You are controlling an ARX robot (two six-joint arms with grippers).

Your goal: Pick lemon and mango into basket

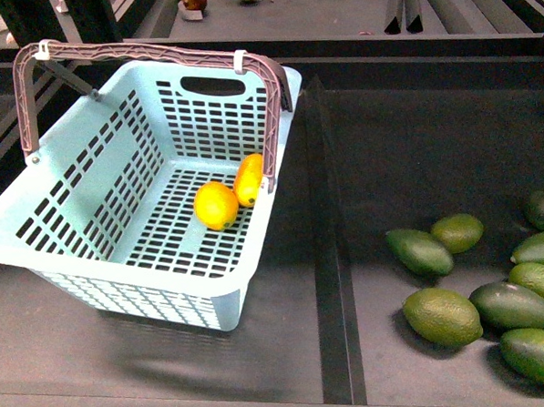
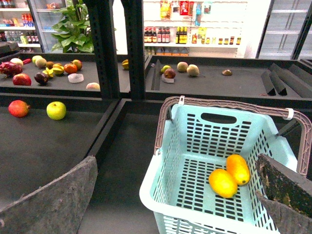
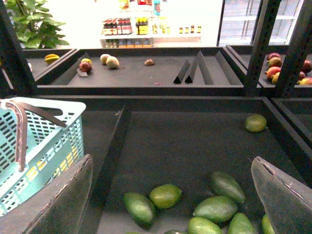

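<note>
The aqua basket [image 1: 79, 173] stands on the dark shelf at the left, its brown handles raised. On its slotted floor lie the round yellow lemon [image 1: 216, 205] and the longer orange-yellow mango [image 1: 249, 178], touching each other. The left wrist view looks down on the basket [image 2: 168, 161] with the lemon [image 2: 222, 183] and mango [image 2: 238, 168] inside. My left gripper [image 2: 175, 195] hangs open short of the basket, holding nothing. My right gripper [image 3: 173, 200] is open and empty above the green fruits; the basket [image 3: 58, 139] sits off to its side. Neither arm shows in the front view.
Several dark green oval fruits [image 1: 442, 315] lie in the right bin, also under the right wrist [image 3: 165, 196]. A raised divider [image 1: 323, 210] separates the two bins. Apples [image 2: 56, 110] and other fruit sit on the left and rear shelves. Black shelf posts [image 2: 105, 48] stand behind.
</note>
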